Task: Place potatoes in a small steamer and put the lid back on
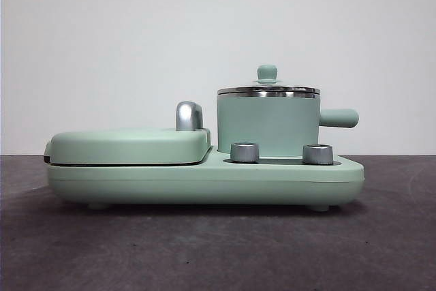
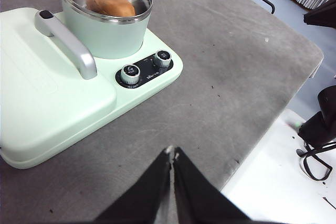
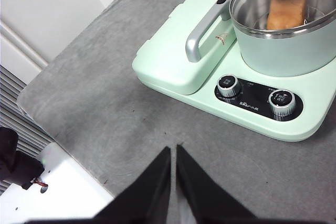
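Evidently complete: the potato (image 2: 110,4) lies inside the small steamer (image 1: 268,126), and the lid (image 1: 268,88) sits level on its steel rim to enclose it. Left pincer (image 2: 172,153) and right pincer (image 3: 172,149), both closed and empty, hang above the surface (image 3: 105,114), clear of the appliance.

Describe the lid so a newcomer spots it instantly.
On the grey table sits a mint-green cooker. Its right side carries the small steamer; the lid tops it. Unlike the opaque griddle cover, it is clear glass with a steel rim.
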Robot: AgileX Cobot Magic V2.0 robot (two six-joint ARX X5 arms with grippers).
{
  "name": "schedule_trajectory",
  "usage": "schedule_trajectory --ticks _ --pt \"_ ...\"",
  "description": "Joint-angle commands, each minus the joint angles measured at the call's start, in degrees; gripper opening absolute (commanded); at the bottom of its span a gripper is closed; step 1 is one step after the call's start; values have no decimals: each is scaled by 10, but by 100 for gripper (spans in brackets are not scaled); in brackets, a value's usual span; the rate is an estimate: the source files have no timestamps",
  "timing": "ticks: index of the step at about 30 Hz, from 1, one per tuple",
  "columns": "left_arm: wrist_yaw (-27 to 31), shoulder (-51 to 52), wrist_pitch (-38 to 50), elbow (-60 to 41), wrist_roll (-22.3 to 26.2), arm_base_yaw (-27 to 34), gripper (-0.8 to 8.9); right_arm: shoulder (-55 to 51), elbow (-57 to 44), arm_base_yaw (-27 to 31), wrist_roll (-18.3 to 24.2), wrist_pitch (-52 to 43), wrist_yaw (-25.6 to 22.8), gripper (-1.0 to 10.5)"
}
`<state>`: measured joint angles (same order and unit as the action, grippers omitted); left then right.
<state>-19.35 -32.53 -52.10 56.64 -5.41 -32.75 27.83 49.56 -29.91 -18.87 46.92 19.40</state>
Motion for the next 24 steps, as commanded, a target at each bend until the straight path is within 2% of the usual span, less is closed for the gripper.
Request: schedule_trajectory --ticks 1,8,12,14,19,24 --pt "2 0 7 4 -2 -3 8 1 4 -3 2 -7 1 13" --pt "2 9 8 0 -2 0 8 1 4 -3 2 -7 1 13" --pt "-5 36 27 -21 -2 43 8 1 4 -3 2 -9 1 13" --pt "-5 62 73 -59 0 86 8 1 4 -3 2 -9 1 13" --pt "-4 152 252 -224 2 197 8 1 4 -3 2 -9 1 13" --pt "-3 231 398 -384 2 267 8 1 4 -3 3 -12 1 13"
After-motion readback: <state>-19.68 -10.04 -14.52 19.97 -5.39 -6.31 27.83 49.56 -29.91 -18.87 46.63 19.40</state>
